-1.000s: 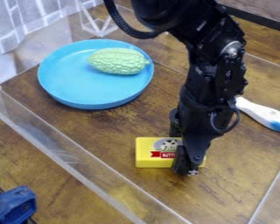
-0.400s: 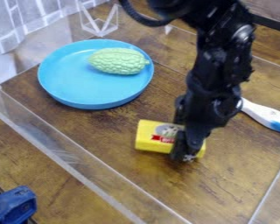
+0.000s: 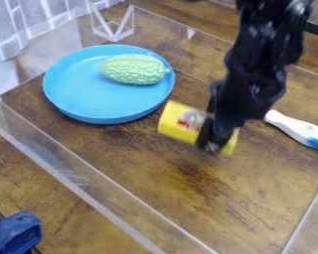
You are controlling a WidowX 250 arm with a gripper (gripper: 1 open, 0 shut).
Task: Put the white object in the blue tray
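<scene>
Black pincer (image 3: 222,137) pinching yellow rectangular box with red-and-white label (image 3: 190,125), tilted. Slim white plastic piece, light-blue end (image 3: 298,130), beside pincer, untouched. Round bright-blue plastic dish (image 3: 106,103) across from it, beyond the box.

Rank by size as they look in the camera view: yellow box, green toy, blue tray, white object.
1. Blue tray, clearly largest.
2. Yellow box, green toy and white object: too close to rank; the box is lifted, perhaps nearer the camera, and partly hidden by the gripper.
</scene>
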